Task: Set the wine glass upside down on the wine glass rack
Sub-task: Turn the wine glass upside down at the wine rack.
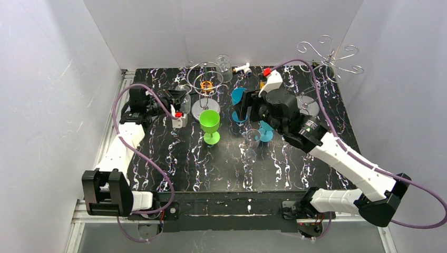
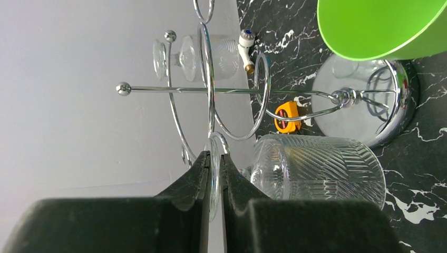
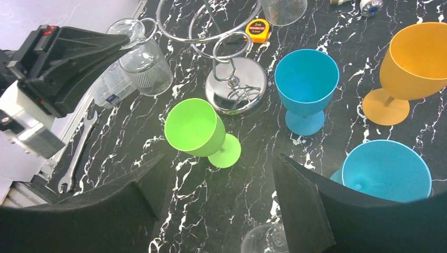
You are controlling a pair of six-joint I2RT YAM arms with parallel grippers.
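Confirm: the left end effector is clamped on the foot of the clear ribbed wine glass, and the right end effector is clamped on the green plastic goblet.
No: the right end effector is open, holding nothing; the right wrist view shows the green plastic goblet standing free. The left end effector does clamp the foot of the clear ribbed wine glass.

Plain white panel walls [image 1: 47, 79] are enclosing a black white-veined tabletop [image 1: 221, 168] and two white-and-black robot arms [image 1: 342, 158], indicating a robotics lab.
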